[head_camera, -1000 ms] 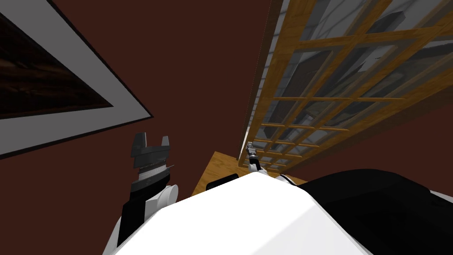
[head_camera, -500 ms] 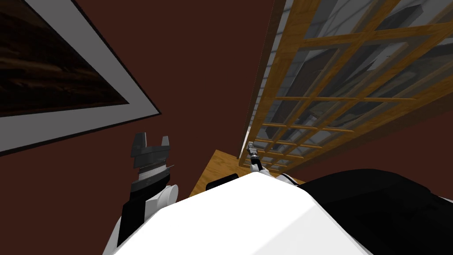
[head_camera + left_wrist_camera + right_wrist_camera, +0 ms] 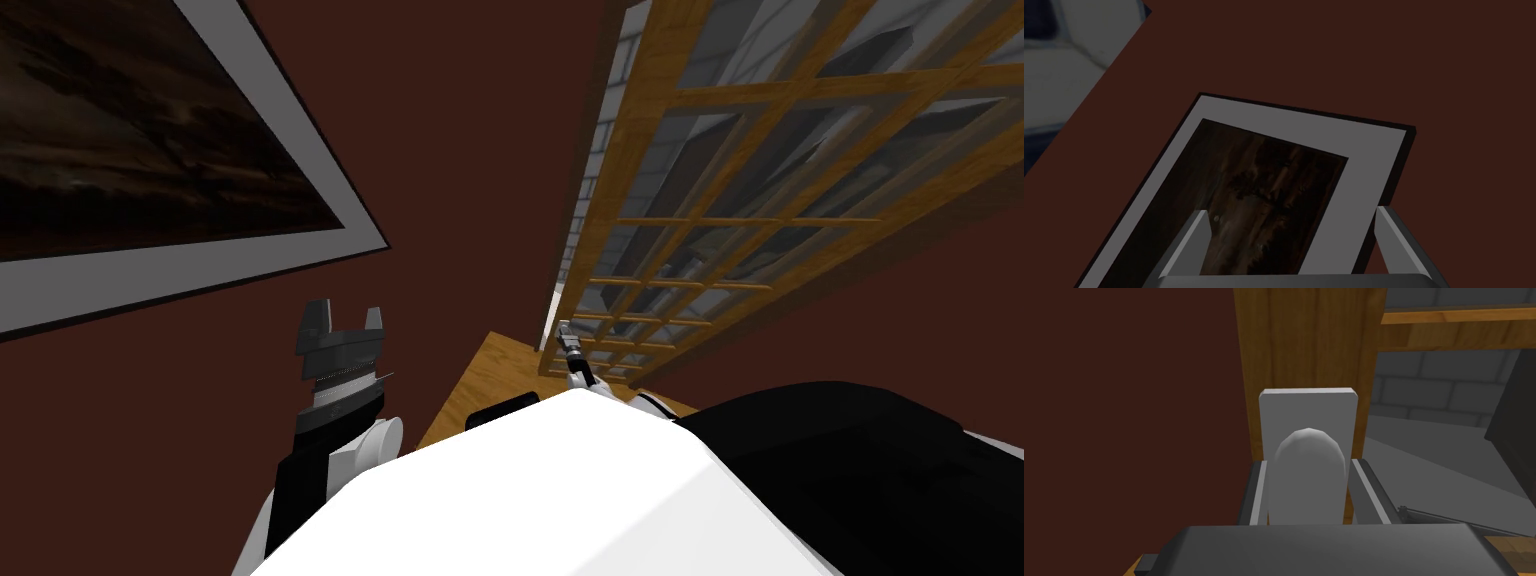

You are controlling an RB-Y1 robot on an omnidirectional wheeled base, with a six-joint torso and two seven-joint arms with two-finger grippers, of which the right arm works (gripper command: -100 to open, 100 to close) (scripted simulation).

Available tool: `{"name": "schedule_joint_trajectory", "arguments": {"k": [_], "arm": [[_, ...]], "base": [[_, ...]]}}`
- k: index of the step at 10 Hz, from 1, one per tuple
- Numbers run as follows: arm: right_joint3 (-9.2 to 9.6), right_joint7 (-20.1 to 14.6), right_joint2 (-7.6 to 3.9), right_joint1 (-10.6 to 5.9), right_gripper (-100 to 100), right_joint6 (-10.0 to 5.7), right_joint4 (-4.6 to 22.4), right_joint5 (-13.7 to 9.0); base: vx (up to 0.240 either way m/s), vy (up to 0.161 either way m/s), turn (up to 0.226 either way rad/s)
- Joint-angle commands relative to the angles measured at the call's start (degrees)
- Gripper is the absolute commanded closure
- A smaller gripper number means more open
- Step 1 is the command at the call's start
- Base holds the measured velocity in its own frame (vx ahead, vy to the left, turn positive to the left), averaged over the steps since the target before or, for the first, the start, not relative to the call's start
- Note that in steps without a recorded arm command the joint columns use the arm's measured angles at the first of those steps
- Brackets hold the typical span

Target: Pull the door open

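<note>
Right claw (image 3: 1308, 463): closed on the handle (image 3: 1308, 483); one grey finger (image 3: 1258, 493) presses each side of it, with the dark gripper body just behind. In the head view it (image 3: 566, 335) sits small, at the low end of the door's near edge.
Handle: pale grey, round-nosed, projecting toward the wrist camera between the two fingers.
Backplate (image 3: 1308, 408): flat grey rectangle with rounded corners, fixed to the stile behind the handle.
Door (image 3: 628, 150): golden-brown wood, a lattice of bars around many glass panes, seen at the head view's right. Its handle-side stile (image 3: 1309, 338) stands just beside the wall.
Wall (image 3: 450, 150): plain dark red-brown, covering the middle and left of the head view and one side of the right wrist view.
Beyond the glass: grey brickwork (image 3: 1424, 383) and a grey floor, with a dark shape at the edge that I cannot identify.
Floor (image 3: 490, 375): wood boards, a small patch at the foot of the door.
Left claw (image 3: 346, 315): open and empty, raised at the robot's left, well apart from the door. Its fingers (image 3: 1191, 240) stand wide apart in the left wrist view.
Picture (image 3: 200, 270): dark image in a broad grey mount with a thin black frame, hanging on the wall ahead of the left claw (image 3: 1291, 220).
</note>
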Motion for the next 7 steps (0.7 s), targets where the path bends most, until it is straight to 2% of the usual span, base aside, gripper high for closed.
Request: {"name": "schedule_joint_trajectory", "arguments": {"k": [1,2,3,4,7], "arm": [[1.52,-1.39,-0.44,0.31,100,-0.19,-0.30,0.91],[2.10,-1.92,-0.70,0.46,100,-0.22,-0.49,1.27],[1.56,-1.41,-0.70,0.28,100,-0.03,-0.40,0.95],[3.03,-2.81,-1.30,0.86,100,-0.48,-0.51,1.72],[5.51,-5.24,-2.75,1.81,100,-1.52,-1.19,3.05]], "base": [[-0.279,-0.016,0.076],[-0.276,-0.027,0.095],[-0.121,-0.009,0.034],[-0.169,0.009,0.082],[-0.240,-0.039,0.083]]}}
